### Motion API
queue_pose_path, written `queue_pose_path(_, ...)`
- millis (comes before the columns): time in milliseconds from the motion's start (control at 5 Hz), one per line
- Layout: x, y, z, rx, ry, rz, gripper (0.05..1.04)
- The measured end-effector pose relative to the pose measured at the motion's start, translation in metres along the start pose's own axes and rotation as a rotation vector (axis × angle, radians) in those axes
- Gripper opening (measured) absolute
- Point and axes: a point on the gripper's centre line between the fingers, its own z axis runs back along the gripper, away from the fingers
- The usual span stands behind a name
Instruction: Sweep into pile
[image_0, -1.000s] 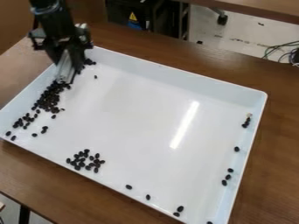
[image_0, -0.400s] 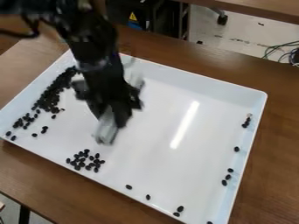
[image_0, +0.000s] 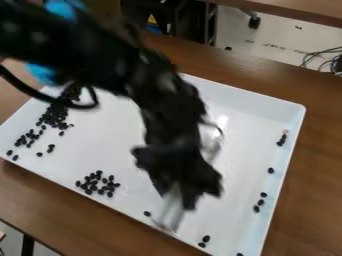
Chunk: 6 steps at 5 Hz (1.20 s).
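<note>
A white tray (image_0: 302, 111) with low raised sides lies on a brown wooden bench (image_0: 230, 61), set at a slant. The black arm (image_0: 73, 47) comes in from the far left and crosses over the tray. Its claw (image_0: 180, 196) hangs over the near side, a little right of the small near group of beans. The claw is blurred, and I cannot tell whether it is wide or narrow. A pale, narrow piece (image_0: 170, 215) shows at its lower end, slanting down to the tray's near side; whether it is the claw's own finger or something the claw grips cannot be told.

The dark beans are spread in several places. The largest heap (image_0: 55, 116) runs along the left side, its far end partly behind the arm's looped black cable (image_0: 87, 106), and thins into loose beans toward the near left corner. A smaller loose group (image_0: 98, 185) lies near the tray's near side, left of the claw. One bean (image_0: 147, 213) lies just left of the pale piece, and a pair (image_0: 204, 241) lies to its right, with another bean (image_0: 240, 254) farther right. More beans are scattered along the right side, with a tiny pale bit (image_0: 285, 131) at the far end of that line.

Blurred blue patches (image_0: 41, 73) show beside the arm. Beyond the bench are a caster wheel (image_0: 254, 22), tangled cables (image_0: 324, 59) and a yellow warning sign (image_0: 152, 19).
</note>
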Motion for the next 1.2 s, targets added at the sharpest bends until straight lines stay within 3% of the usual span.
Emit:
queue_pose_path(200, 0.004, -0.009, -0.014, 0.003, -0.007, -0.009, 0.363)
queue_pose_path(600, 0.018, -0.018, -0.023, -0.016, -0.014, -0.016, 0.363)
queue_pose_path(800, 0.034, -0.022, -0.020, 0.011, -0.004, -0.041, 0.363)
queue_pose_path(1000, 0.046, -0.026, -0.016, -0.007, 0.010, -0.040, 0.363)
queue_pose_path(1200, 0.041, -0.018, -0.023, -0.013, 0.004, -0.031, 0.363)
